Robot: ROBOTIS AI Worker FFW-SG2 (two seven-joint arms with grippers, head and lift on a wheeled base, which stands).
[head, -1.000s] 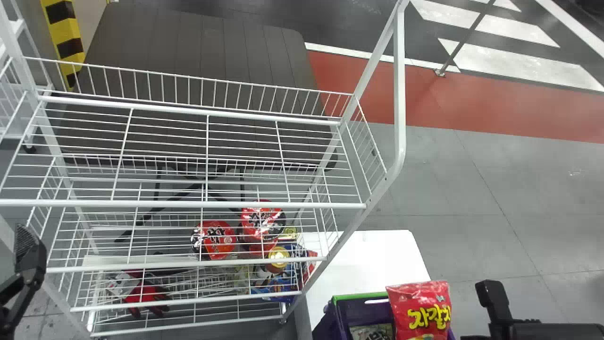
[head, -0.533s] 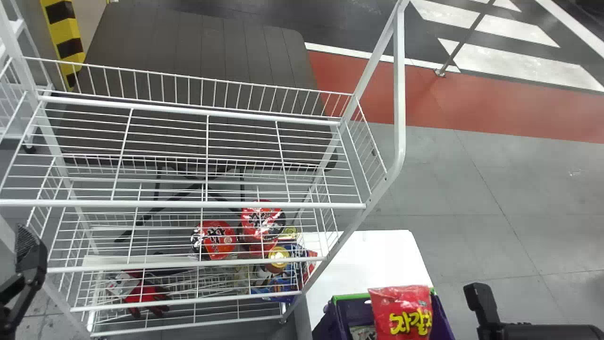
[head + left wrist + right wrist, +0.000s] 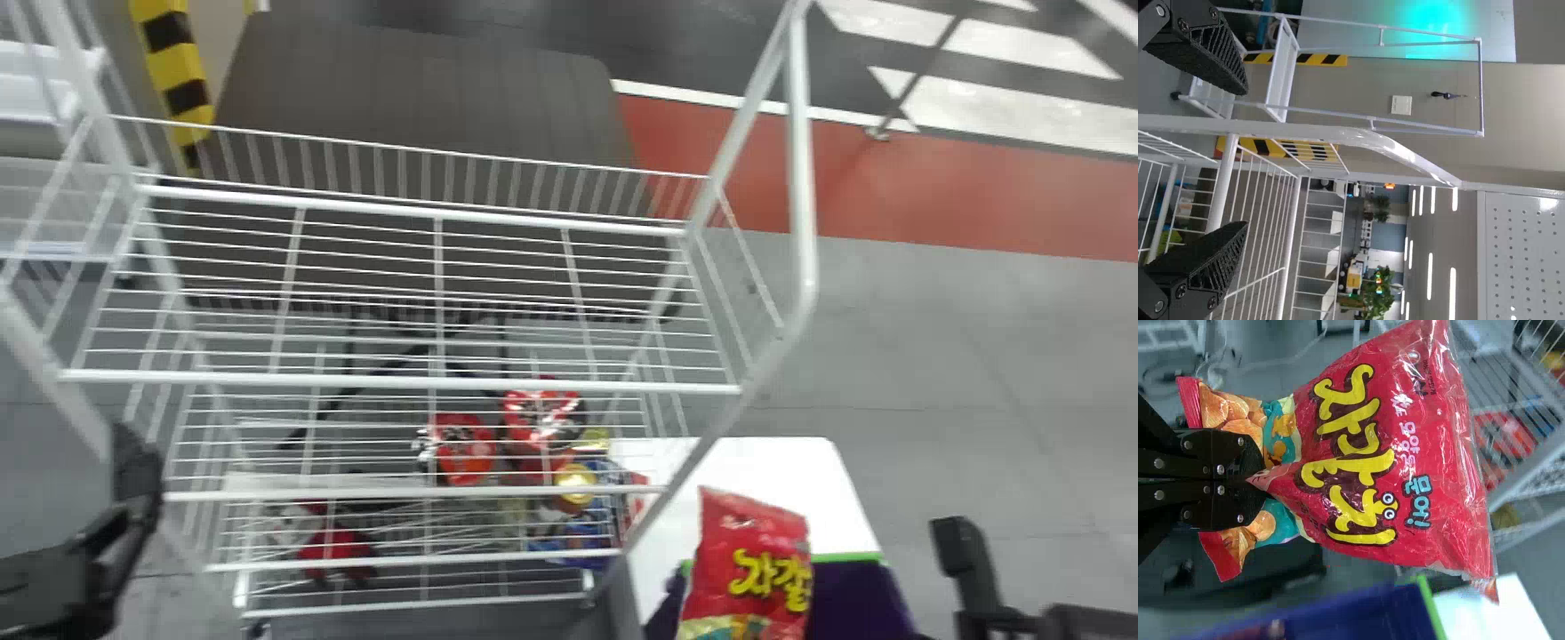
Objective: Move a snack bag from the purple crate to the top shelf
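Grey floor [image 3: 942, 373] is spreading behind everything. Lower left of the head view, the left gripper [image 3: 1238, 159] is hanging spread. Across left and centre, the top shelf [image 3: 400, 382] is awaiting the bag [image 3: 756, 569]. Lower right, the right gripper [image 3: 1257, 478] is pinching it, seemingly clear of the purple crate [image 3: 858, 600], near a white table [image 3: 791, 458]; carrying and placing are remaining.

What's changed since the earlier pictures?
The snack bag in the right gripper has moved up and left in the head view, nearer the rack. The rack and purple crate appear shifted right, probably a camera turn. The red packages stay on their shelf.
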